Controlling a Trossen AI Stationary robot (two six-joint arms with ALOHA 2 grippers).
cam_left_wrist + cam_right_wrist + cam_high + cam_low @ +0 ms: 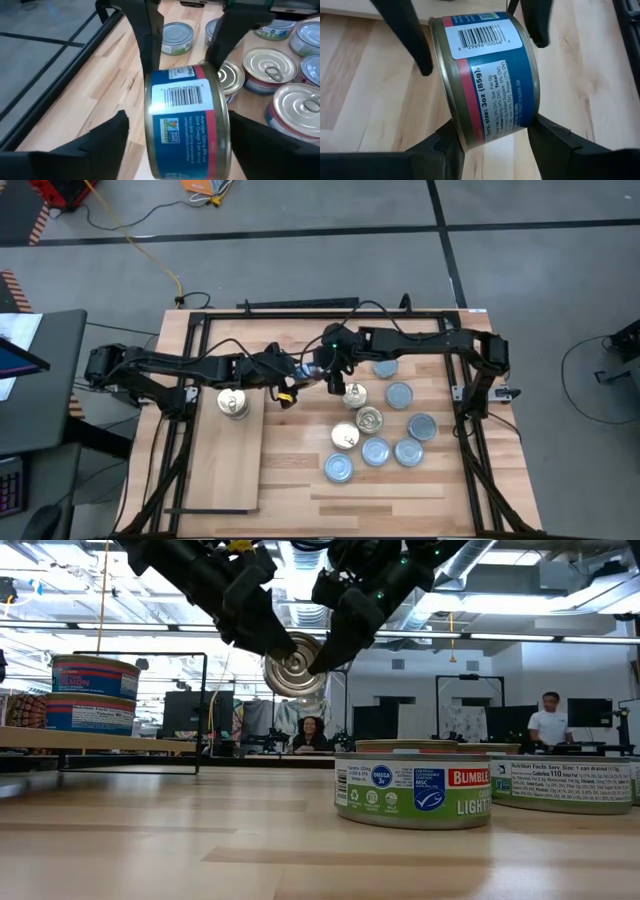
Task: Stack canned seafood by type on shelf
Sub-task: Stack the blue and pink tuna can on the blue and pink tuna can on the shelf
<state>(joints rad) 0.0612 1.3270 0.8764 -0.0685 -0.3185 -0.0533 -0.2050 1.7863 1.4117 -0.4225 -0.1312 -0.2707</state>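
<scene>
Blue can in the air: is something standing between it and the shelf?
Nothing visible blocks the way. The blue can hangs in the right gripper above the tabletop, beside the shelf. A stack of tins occupies one shelf end; the left gripper stands open around the can.

both arms reaching inward, meeting mid-air above tabletop centre, right gripper (492, 137) clamped across a raised can, left gripper (175, 131) facing it, fingers spread wide either side, not touching
</scene>
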